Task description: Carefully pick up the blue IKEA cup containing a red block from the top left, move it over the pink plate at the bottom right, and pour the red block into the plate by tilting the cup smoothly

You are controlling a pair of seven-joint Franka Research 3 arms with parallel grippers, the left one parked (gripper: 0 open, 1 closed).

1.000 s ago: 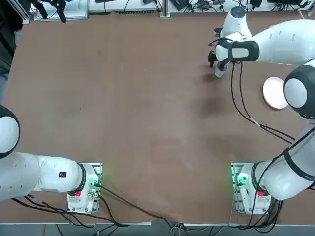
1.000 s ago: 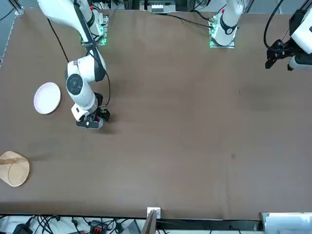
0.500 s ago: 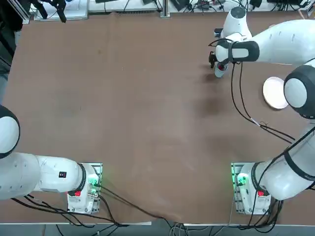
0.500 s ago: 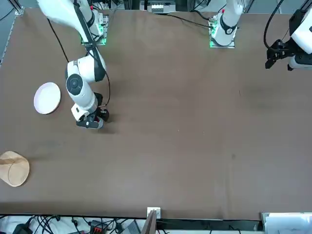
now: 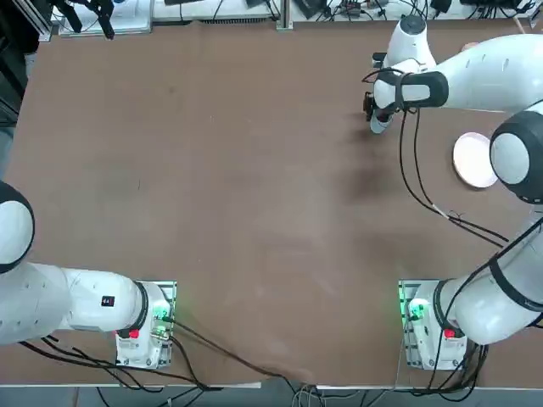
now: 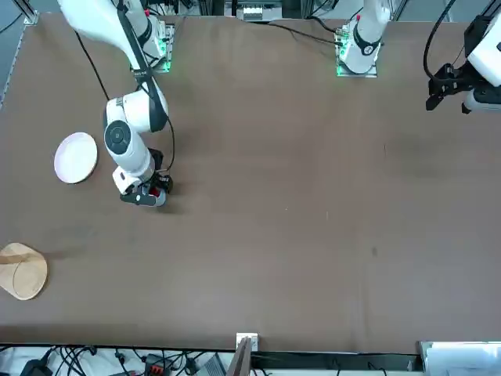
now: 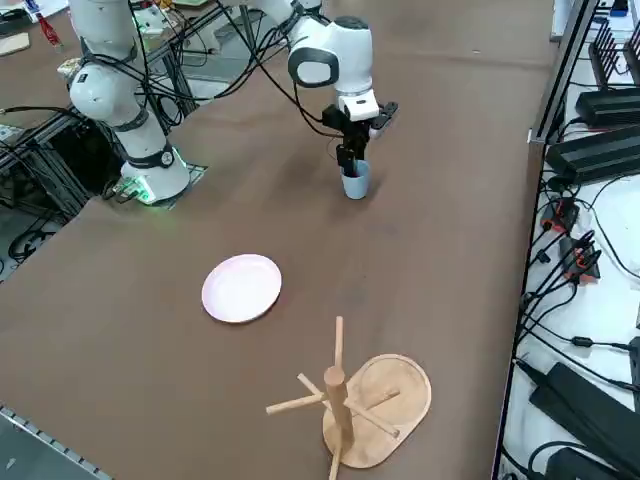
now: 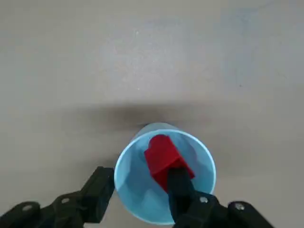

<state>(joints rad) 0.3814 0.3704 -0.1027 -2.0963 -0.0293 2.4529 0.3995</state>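
Note:
The blue IKEA cup [image 8: 164, 209] stands upright on the brown table near its far right part, also seen in the right side view [image 7: 355, 183] and the top view [image 5: 378, 125]. The red block [image 8: 160, 153] lies inside it. My right gripper [image 8: 139, 179] is lowered onto the cup's rim and is open. One finger [image 8: 178, 187] is inside the cup next to the block. The other finger [image 8: 101, 186] is outside against the wall. The pink plate [image 5: 473, 159] lies apart, nearer the robot's side and to the right [image 7: 241, 288].
A wooden peg stand on a tan oval dish [image 7: 380, 405] stands at the table's right far corner [image 6: 22, 270]. The arm's black cables [image 5: 417, 182] hang over the table between the cup and the plate.
The right hand has shifted a little to the right and its fingers have drawn closer together around the cup wall. The cup and plate have stayed put.

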